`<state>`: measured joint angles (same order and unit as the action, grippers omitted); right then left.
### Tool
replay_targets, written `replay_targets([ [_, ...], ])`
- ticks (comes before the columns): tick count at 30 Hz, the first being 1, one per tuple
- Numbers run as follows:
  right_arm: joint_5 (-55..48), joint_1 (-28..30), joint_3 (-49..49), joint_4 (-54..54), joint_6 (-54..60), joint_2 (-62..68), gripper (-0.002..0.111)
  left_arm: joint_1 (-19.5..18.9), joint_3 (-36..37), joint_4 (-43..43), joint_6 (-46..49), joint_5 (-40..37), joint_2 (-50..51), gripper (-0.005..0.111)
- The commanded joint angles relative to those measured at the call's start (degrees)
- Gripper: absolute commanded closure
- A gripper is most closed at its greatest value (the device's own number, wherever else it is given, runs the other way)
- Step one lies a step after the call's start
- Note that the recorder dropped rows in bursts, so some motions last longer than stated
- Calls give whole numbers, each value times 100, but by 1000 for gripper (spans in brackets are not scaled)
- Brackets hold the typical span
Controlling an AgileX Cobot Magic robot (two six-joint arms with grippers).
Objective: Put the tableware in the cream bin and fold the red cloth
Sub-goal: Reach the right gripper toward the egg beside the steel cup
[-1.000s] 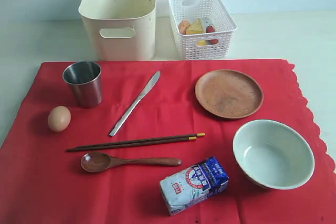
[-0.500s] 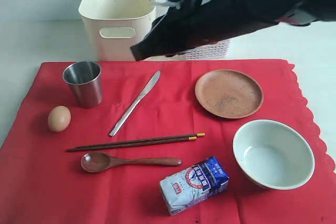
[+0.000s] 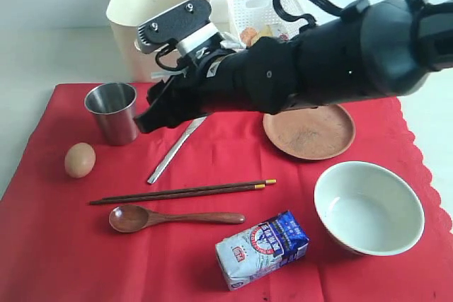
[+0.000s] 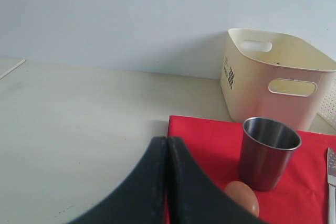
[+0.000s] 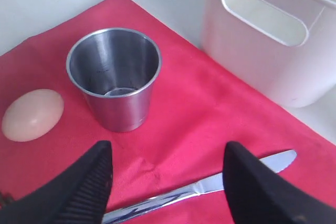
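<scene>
The red cloth (image 3: 64,245) covers the table. On it lie the steel cup (image 3: 113,111), the silver knife (image 3: 167,160), the chopsticks (image 3: 184,191), the wooden spoon (image 3: 173,217), the brown plate (image 3: 311,134) and the pale green bowl (image 3: 368,206). Behind stands the cream bin (image 3: 152,5). My right gripper (image 3: 146,124) reaches across and hangs open just beside the cup (image 5: 114,77), above the knife (image 5: 210,187), holding nothing (image 5: 168,156). My left gripper (image 4: 167,144) is shut and empty at the cloth's (image 4: 205,140) left edge, short of the cup (image 4: 268,153).
An egg (image 3: 79,159) lies in front of the cup. A blue-white milk carton (image 3: 262,247) sits near the front. The white lattice basket (image 3: 258,5) with food stands right of the bin, partly hidden by my right arm (image 3: 340,51).
My right arm has swung down from the upper right and across to the left, bringing its open gripper low beside the steel cup. The objects on the cloth have not moved.
</scene>
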<state>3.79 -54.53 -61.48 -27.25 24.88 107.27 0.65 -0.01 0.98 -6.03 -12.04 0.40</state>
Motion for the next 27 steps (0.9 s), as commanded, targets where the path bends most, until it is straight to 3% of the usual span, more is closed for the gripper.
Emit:
replay_targets([
  [1, 66, -11, -317, -12, -461, 290, 49, -7, 1, -35, 6, 19, -40, 104],
  [11, -1438, -222, -1180, -35, -542, 864, 49, -7, 1, -35, 6, 19, -40, 104],
  [20, -1645, -996, -1745, 90, -542, 1301, 49, -7, 1, -35, 6, 19, -40, 104],
  [27, -1777, -1147, -2526, 90, -602, 1948, 47, -7, 1, -35, 6, 19, -40, 104],
])
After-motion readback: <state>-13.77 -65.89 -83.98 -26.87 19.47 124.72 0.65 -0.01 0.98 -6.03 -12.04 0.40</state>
